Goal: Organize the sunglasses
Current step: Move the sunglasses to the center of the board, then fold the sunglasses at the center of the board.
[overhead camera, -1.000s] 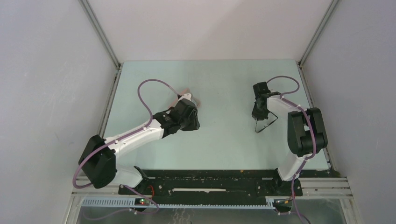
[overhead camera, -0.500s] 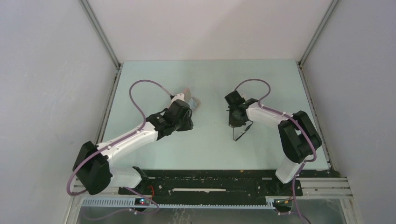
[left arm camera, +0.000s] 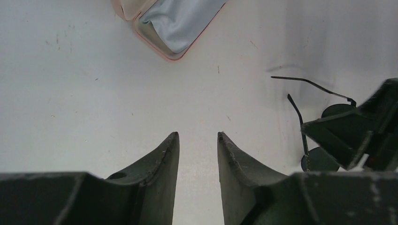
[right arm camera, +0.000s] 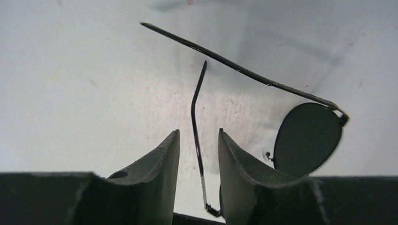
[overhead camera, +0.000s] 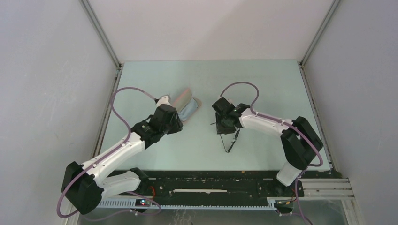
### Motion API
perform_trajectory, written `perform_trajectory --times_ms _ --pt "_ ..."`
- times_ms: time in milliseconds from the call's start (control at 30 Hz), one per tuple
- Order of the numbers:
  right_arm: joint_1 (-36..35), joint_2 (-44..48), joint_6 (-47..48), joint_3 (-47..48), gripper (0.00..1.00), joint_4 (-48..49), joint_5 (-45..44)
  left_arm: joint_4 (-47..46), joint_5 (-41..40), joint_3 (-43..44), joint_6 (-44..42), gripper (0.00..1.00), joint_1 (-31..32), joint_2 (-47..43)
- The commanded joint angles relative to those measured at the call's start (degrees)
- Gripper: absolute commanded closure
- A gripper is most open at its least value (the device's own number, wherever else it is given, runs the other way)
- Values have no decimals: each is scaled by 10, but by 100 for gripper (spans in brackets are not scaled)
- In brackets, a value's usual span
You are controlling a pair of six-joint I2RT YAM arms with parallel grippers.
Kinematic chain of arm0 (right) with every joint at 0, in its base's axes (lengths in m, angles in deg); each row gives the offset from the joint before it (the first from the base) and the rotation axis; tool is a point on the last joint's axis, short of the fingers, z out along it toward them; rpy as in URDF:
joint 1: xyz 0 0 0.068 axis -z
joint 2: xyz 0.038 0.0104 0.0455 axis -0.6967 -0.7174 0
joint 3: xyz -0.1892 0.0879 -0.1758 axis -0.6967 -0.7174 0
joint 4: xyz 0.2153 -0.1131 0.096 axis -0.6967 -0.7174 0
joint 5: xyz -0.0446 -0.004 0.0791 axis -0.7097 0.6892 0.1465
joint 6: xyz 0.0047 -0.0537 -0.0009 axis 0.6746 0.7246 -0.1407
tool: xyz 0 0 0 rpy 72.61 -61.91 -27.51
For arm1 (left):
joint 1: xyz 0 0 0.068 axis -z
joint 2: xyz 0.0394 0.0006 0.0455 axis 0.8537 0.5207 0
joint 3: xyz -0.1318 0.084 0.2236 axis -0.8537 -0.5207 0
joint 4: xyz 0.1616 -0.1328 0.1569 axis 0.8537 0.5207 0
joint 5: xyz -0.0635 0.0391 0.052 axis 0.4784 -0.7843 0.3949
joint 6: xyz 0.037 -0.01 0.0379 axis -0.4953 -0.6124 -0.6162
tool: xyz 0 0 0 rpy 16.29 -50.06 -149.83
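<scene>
Near frame centre, a temple of the sunglasses is straddled, unclamped, by the parted right gripper; pinching near the hinge is advised.

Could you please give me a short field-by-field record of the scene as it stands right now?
surface: pale green table
sunglasses: black, thin frame, arms unfolded, apart from the case
case: salmon-pink, lying open
cloth: grey-blue, inside the open case
right gripper: jaws apart, one sunglasses arm running between the fingers, not clamped
left gripper: jaws apart, nothing between them, short of the case
</scene>
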Motion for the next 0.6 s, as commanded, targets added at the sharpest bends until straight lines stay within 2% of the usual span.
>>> perform_trajectory --times_ms 0,200,333,433,567 --pt "9 60 28 53 56 -27 -20 -19 -5 -10 9 60 -2 -3" --pt "74 48 32 58 70 25 -22 -26 3 -7 10 60 -2 6" --pt "115 -5 23 83 74 60 11 -26 7 -7 9 60 -2 7" --pt "117 -61 29 123 75 48 21 -24 12 -10 11 60 -2 5" --pt "91 -72 44 118 79 34 35 -21 16 -14 14 60 -2 -1"
